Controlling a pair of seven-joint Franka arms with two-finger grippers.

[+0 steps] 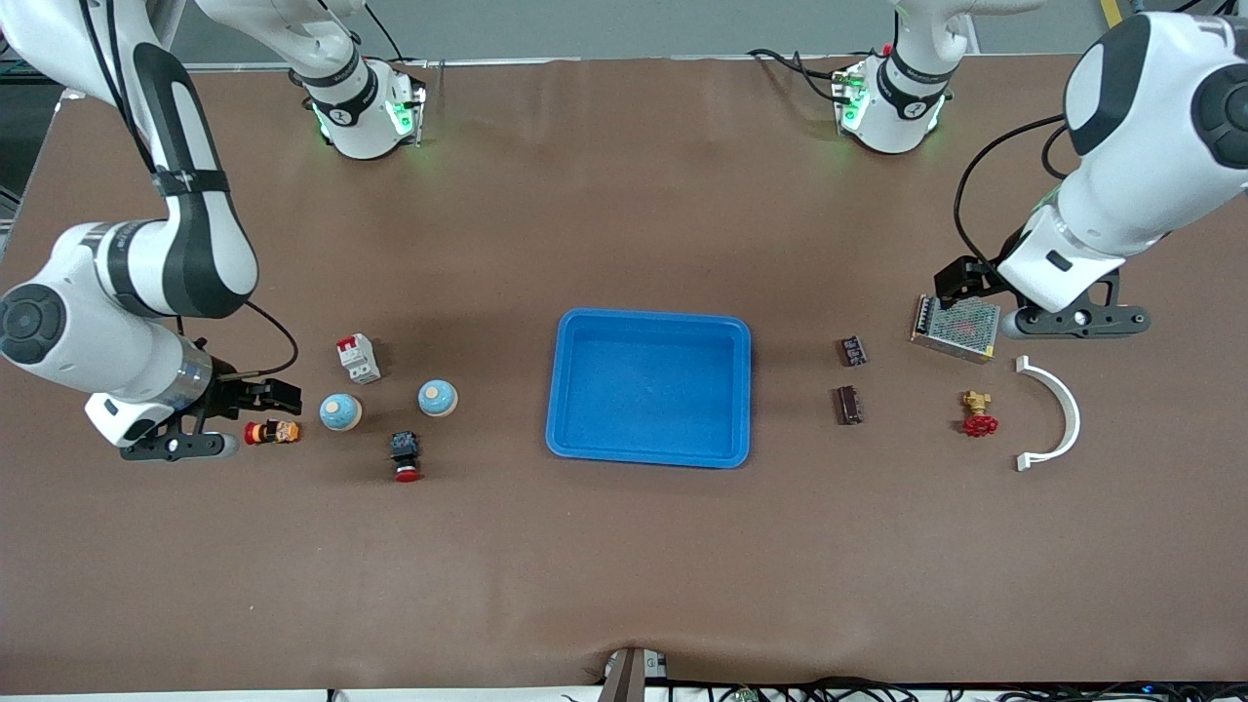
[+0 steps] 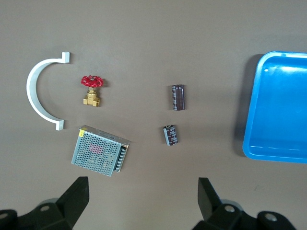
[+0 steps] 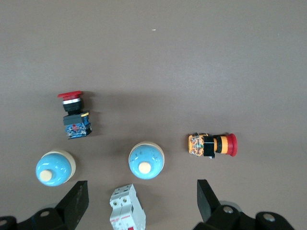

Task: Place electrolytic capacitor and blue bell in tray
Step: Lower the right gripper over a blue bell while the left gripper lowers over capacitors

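Note:
The bright-blue tray (image 1: 651,318) lies mid-table, its corner also in the left wrist view (image 2: 268,103). Two dark electrolytic capacitors (image 1: 853,351) (image 1: 849,405) lie beside it toward the left arm's end, one nearer the front camera; both show in the left wrist view (image 2: 171,134) (image 2: 178,97). Two blue bells (image 1: 340,411) (image 1: 438,397) sit toward the right arm's end, also in the right wrist view (image 3: 147,160) (image 3: 55,167). My left gripper (image 1: 960,283) (image 2: 143,196) hangs open over the power supply's edge. My right gripper (image 1: 268,393) (image 3: 143,201) hangs open and holds nothing.
A meshed power supply (image 1: 957,327), a red-handled brass valve (image 1: 978,413) and a white curved bracket (image 1: 1053,414) lie at the left arm's end. A white circuit breaker (image 1: 358,358), a red push button (image 1: 406,456) and an orange-red button (image 1: 272,432) lie around the bells.

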